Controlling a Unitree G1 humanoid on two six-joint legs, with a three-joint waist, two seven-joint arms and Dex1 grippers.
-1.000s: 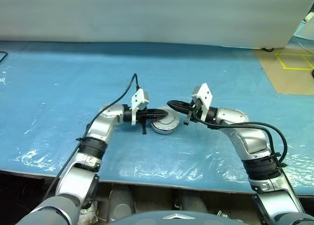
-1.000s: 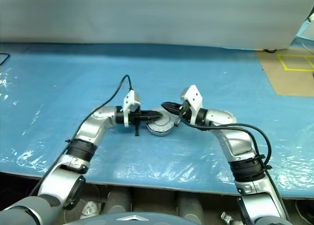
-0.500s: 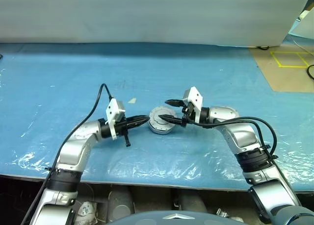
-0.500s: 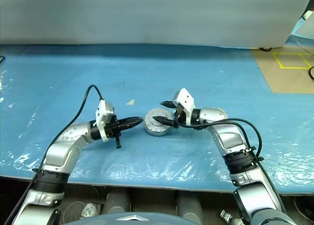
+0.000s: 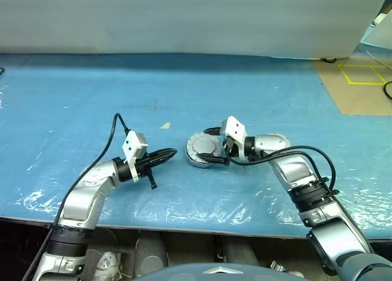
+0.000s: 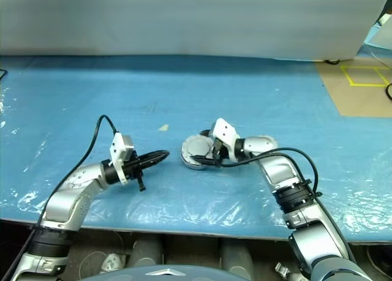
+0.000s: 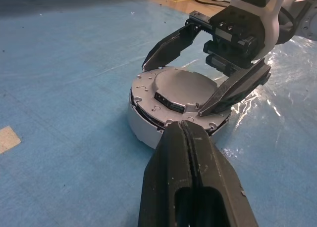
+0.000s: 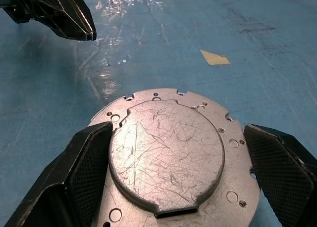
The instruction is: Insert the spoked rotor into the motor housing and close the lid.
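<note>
We count one motor housing (image 5: pixel 204 151) with one lid (image 8: pixel 166 155) on it, two end effectors: left end effector (image 5: pixel 173 152), right end effector (image 5: pixel 215 147). One scrap of tape (image 5: pixel 165 125) on the surface (image 5: pixel 73 97). One yellow floor marking (image 5: pixel 362 74).

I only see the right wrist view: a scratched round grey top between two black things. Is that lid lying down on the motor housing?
Observer: Yes. Seen from the side, the lid lies flat on the motor housing, with a dark seam running round between them.
Operator: What is the black pointy thing far off?
Observer: That is the left gripper. Its jaws are shut, it holds nothing, and it is apart from the housing.
Operator: What is past the blue sheet?
Observer: On the robot's right, the blue sheet ends at a brown surface with a yellow taped square on it.
</note>
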